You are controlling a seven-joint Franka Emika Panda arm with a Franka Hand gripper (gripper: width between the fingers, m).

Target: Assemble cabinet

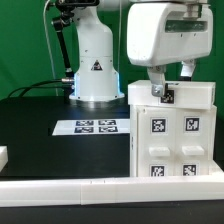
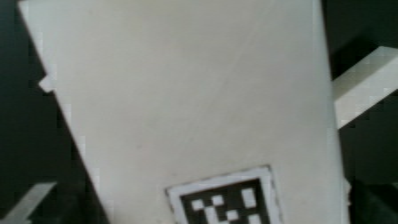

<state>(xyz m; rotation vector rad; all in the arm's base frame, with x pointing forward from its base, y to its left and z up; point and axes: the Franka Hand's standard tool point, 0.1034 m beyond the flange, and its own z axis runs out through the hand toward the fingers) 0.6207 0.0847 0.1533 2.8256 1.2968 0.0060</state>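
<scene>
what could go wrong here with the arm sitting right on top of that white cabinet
1. The gripper is down at the top edge of the boxy white plastic cabinet, which stands upright near the table's front white rail; a sideways pull might tip or slide it.
2. The fingers are not yet closed on a panel, and a weak hold may slip.
3. The wrist view is filled by a white panel, so alignment is hard to check.

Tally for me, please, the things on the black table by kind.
Cabinet: 1
Marker board: 1
Small white piece at the exterior view's left edge: 1
Total: 3
</scene>
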